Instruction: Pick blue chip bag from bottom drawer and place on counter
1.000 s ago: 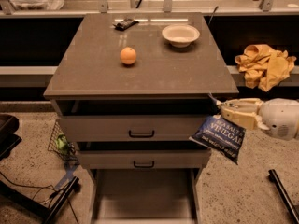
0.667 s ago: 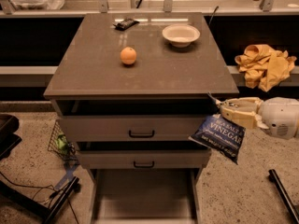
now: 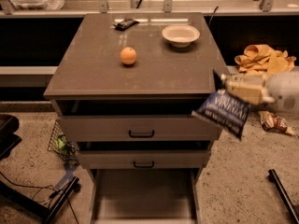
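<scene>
The blue chip bag [image 3: 223,112] hangs tilted from my gripper [image 3: 224,84] at the right front corner of the counter [image 3: 149,73], just below its top edge. The gripper is shut on the bag's black top edge; its pale arm [image 3: 271,90] reaches in from the right. The bottom drawer [image 3: 144,197] is pulled open below, its grey floor bare. The two upper drawers [image 3: 140,129] with black handles are partly pulled out.
On the counter lie an orange [image 3: 128,56], a white bowl [image 3: 181,34] and a small black wrapper [image 3: 126,24]. A yellow cloth [image 3: 264,59] lies on the grey ledge and a brown-and-white snack bag [image 3: 275,123] on the floor at the right. A wire basket [image 3: 60,143] stands at the left.
The gripper has lifted the blue chip bag slightly upward, closer to the counter's front right corner.
</scene>
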Motion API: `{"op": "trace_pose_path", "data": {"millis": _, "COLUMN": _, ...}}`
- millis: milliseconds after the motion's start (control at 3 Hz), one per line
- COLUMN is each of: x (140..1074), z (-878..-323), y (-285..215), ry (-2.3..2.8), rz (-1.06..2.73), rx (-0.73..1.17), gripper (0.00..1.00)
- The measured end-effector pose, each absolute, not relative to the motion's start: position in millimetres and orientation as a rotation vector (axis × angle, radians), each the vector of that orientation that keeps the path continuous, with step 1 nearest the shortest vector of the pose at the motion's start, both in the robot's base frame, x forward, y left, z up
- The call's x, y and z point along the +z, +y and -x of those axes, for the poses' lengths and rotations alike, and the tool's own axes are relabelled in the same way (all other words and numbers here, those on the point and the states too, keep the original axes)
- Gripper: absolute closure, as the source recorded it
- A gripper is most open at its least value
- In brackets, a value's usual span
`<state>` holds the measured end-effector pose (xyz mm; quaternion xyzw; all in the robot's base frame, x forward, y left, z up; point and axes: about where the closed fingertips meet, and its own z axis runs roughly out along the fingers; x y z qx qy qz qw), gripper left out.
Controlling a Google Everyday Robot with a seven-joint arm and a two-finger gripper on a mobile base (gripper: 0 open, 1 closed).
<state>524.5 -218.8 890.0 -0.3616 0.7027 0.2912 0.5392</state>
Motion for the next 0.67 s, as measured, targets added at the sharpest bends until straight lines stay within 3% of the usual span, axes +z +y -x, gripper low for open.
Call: {"op": "trace_pose_path", "data": {"millis": 667, "x": 1033, "z": -639, "y": -249, "ry": 1.73, "rz": 0.646, "rx": 0.54, "gripper": 1.0}}
